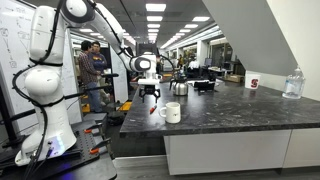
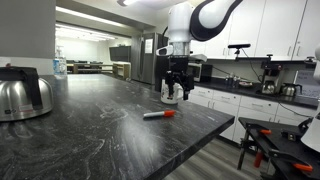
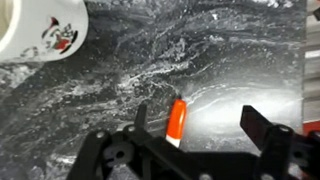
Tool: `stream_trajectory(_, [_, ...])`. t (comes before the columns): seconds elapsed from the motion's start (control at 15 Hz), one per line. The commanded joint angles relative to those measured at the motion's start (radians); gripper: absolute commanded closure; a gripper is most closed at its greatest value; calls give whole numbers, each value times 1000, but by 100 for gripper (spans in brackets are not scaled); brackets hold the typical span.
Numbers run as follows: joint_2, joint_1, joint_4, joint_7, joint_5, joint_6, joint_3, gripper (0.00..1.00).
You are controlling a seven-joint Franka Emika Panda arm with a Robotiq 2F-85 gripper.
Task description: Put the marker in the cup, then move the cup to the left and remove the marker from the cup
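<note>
I am holding my fingers (image 3: pixel 255 125) spread wide and released, gripping nothing, and I am hovering above the surface (image 2: pixel 90 130) without touching it.

The cup (image 1: pixel 172 113) is standing upright near the corner of the surface closest to my base, just in from the edge. In the wrist view it (image 3: pixel 40 25) is showing at the top left with a small red and black print on its wall. From these views I am seeing only partly down into it, so I cannot tell what it is holding. Farther along the surface, a steel kettle (image 2: pixel 22 95) is sitting well apart from the cup. A white cup with a red mark (image 1: pixel 252 82) and a clear bottle (image 1: pixel 293 83) are standing toward the far corner, and their contents are not showing either.

The marker (image 2: pixel 158 114) is lying flat on the surface outside the cup, near it but apart, close to the same edge. In the wrist view the marker (image 3: pixel 176 122) is lying below me, between my two fingers and nearer one of them. Its long axis is running crosswise to the line between them. Its red-orange end is pointing away from my wrist, and the lighter part is trailing back toward me. In an exterior view it is lying roughly along the near edge.
</note>
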Motion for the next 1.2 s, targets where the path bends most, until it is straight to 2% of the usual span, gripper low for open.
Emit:
stream_trajectory(0.0, [100, -13, 88, 67, 9, 14, 38, 0])
stream_trajectory(0.27, [205, -13, 176, 189, -5, 19, 60, 1])
stream_trajectory(0.33, [225, -14, 195, 201, -11, 9, 62, 12])
stream_trajectory(0.53, [269, -18, 232, 204, -20, 3, 71, 39])
stream_trajectory(1.0, [258, -23, 232, 191, -47, 5, 79, 92])
stream_trajectory(1.07, [251, -25, 227, 188, -47, 6, 83, 98])
stream_trajectory(1.13, [238, -27, 223, 189, -45, 5, 84, 97])
